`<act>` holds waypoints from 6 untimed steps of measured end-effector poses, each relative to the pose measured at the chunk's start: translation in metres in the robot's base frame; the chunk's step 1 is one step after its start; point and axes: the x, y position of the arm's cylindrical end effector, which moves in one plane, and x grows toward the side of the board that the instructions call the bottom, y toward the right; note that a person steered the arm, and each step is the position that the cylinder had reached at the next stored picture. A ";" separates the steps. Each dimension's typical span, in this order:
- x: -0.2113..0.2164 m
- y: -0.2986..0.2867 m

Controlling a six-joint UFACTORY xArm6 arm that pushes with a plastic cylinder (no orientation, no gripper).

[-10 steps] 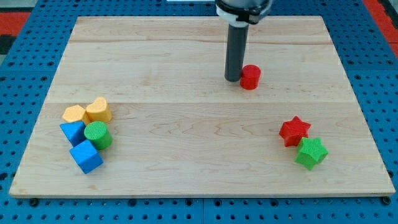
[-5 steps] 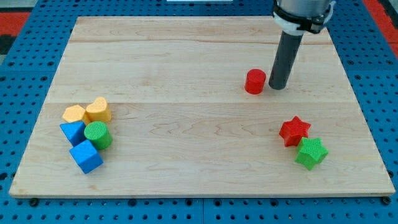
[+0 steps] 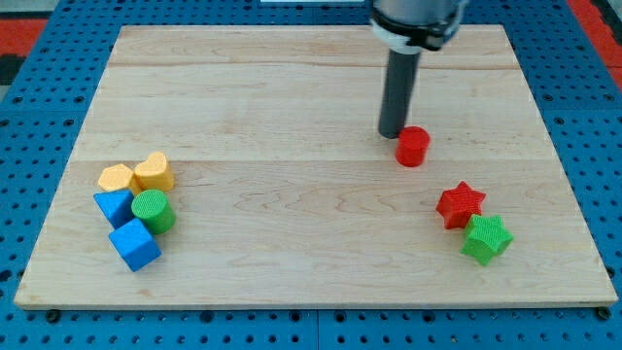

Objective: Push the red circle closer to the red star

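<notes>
At the view's left of the pale wood-plank desk [image 3: 292, 224] huddle an orange block [image 3: 116, 178], a yellow heart [image 3: 155, 172], a blue triangle, a blue cube and a ribbed green cylinder [image 3: 153, 211]; my tip [image 3: 391, 133], a smooth dark rod with no claw, touches the red circle's [image 3: 412, 147] upper-left edge; the red star [image 3: 460, 205] sits apart lower right, touching a green star [image 3: 486, 239]; no writing shows.

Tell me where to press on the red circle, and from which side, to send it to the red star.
Press my tip on the red circle's upper-left side, pushing toward the view's lower right, since the red star lies that way. My tip already sits at that side. The round wall can slip sideways, so keep contact centred.
</notes>
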 end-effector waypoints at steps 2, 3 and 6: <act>0.020 0.017; 0.031 0.017; 0.023 0.021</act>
